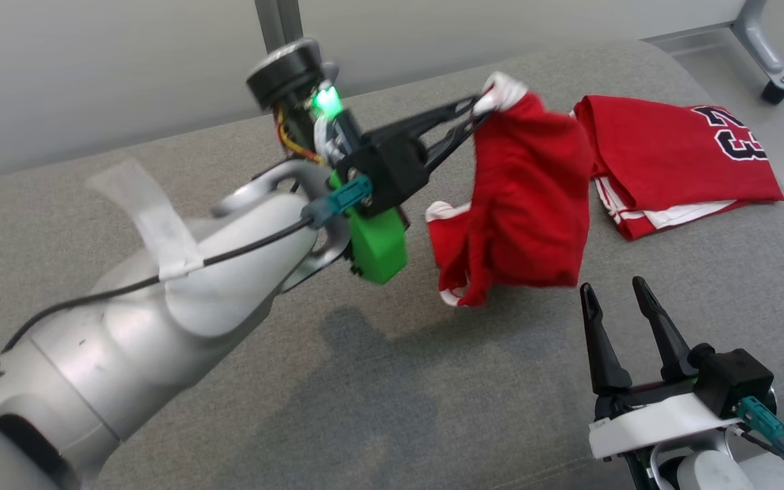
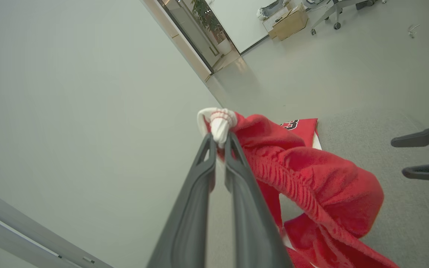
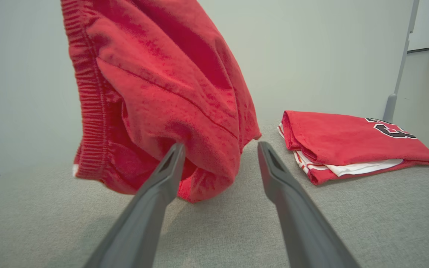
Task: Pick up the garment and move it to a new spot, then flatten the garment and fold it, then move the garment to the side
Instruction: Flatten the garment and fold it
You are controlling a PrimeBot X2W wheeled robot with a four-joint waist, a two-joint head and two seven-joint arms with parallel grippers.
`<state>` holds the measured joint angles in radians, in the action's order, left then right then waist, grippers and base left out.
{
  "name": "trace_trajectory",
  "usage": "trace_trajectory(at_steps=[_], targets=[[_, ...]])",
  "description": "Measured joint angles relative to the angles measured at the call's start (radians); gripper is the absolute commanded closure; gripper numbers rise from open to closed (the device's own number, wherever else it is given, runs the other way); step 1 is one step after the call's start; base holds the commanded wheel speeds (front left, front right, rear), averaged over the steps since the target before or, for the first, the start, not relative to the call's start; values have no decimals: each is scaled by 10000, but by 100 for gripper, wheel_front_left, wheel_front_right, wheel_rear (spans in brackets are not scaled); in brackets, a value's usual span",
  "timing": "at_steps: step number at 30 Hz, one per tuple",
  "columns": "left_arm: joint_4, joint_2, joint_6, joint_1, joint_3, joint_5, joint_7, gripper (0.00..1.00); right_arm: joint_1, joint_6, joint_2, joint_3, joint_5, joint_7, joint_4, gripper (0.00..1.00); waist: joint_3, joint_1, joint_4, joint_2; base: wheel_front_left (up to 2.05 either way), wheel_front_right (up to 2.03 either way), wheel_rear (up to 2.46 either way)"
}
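The garment [image 1: 525,204] is a pair of red shorts with white trim, hanging bunched in the air above the grey table. My left gripper [image 1: 479,112] is shut on its white-trimmed edge at the top; the left wrist view shows the same pinch, left gripper [image 2: 220,139] holding the white trim with the red garment [image 2: 311,175] drooping to the right. My right gripper [image 1: 613,289] stands open just below and right of the hanging cloth. Seen from the right wrist, the right gripper [image 3: 220,149] has nothing between its fingers and the garment [image 3: 162,96] hangs close ahead, its lowest folds just above the table.
A folded red jersey [image 1: 678,160] with dark numerals and white trim lies on the grey table [image 1: 378,395] at the far right, also the folded jersey [image 3: 348,143]. The table's back edge meets a pale wall. A caster leg [image 1: 770,82] stands on the floor beyond.
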<state>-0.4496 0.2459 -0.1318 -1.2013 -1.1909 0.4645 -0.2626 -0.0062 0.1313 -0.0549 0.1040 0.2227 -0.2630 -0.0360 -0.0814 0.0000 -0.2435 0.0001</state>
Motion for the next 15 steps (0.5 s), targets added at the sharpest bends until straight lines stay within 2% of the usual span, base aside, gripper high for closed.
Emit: trace_trajectory(at_steps=[6,8,13,15], targets=[[339,1162,0,1978,-832,863,4,100,6,0,23,-98,-2,0,19,0,-185,0,455,0,0,0,0],[188,1691,0,2725,-895,485,2,100,3,0,-50,-155,-23,2,46,0,-298,0,755,0,0,0,0],[-140,2230,4,3409,-915,-299,4,100,-35,0,-221,-205,-40,2,86,0,-490,0,1252,0,0,0,0],[-224,2399,138,3492,-826,-476,2,100,-58,0,-288,-173,-52,2,96,0,-565,0,1440,0,0,0,0]])
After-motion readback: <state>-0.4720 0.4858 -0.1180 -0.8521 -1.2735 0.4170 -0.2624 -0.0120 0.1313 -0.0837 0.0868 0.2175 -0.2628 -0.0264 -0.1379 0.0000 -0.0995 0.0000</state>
